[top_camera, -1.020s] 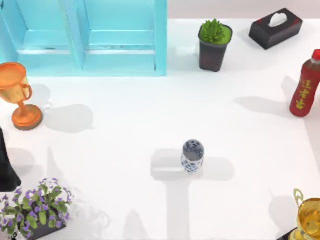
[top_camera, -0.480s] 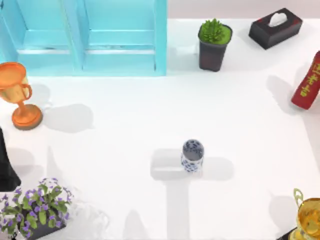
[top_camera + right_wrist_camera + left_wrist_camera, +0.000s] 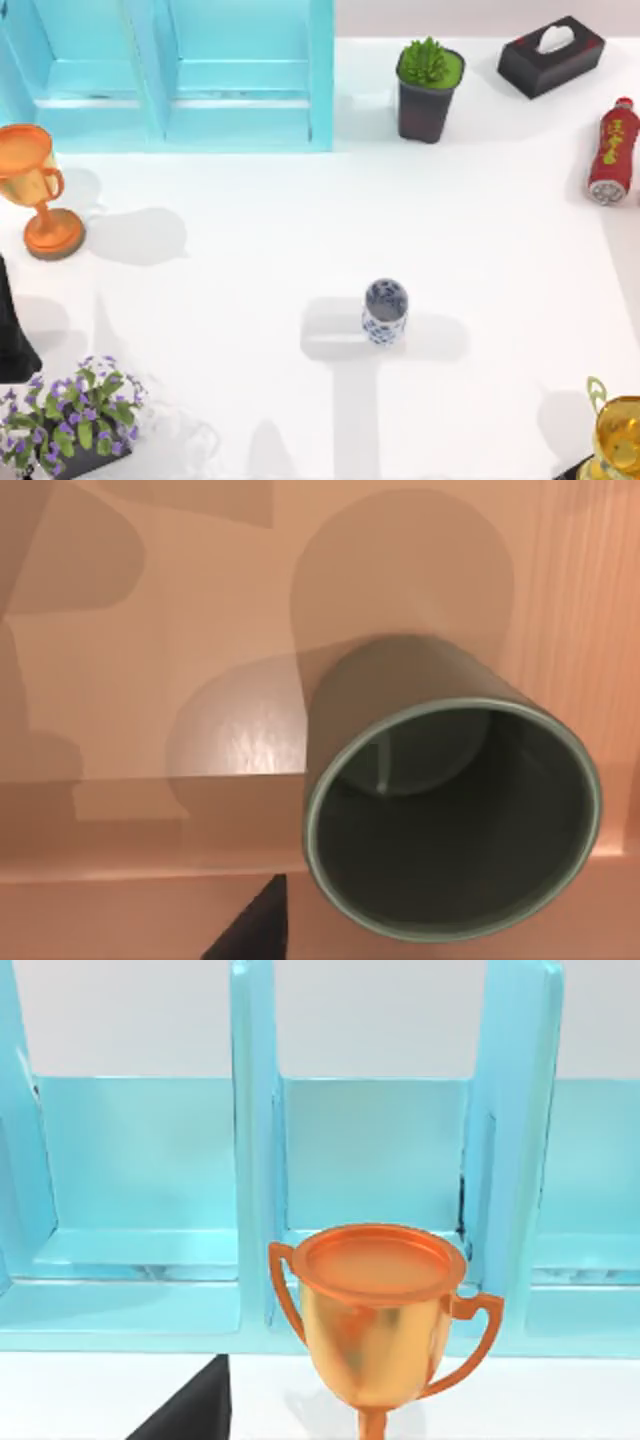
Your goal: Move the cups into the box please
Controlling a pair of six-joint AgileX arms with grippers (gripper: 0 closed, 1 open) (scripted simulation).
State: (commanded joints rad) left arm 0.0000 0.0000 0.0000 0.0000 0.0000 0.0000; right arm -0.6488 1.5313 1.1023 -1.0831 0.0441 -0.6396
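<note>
A slim white cup with a blue floral pattern (image 3: 385, 312) stands upright near the middle of the table. The turquoise box (image 3: 240, 90) sits at the back left, and its open compartments (image 3: 370, 1150) face the left wrist camera. A dark olive-grey cup (image 3: 450, 810) is very close in the right wrist view, mouth toward the camera, over a tan wood-like surface. Whether my right gripper holds it cannot be told. My left arm (image 3: 10, 340) is parked at the table's left edge.
An orange trophy (image 3: 35, 190) stands front left of the box, close to the left wrist camera (image 3: 385, 1310). A potted plant (image 3: 428, 88) and tissue box (image 3: 551, 55) are at the back right. A red bottle (image 3: 612, 152) lies at the right edge. A gold trophy (image 3: 620, 435) is front right and purple flowers (image 3: 70, 415) are front left.
The red bottle at the right edge has tipped over from upright and now lies flat, farther back. The blue-patterned cup and left arm have not moved.
</note>
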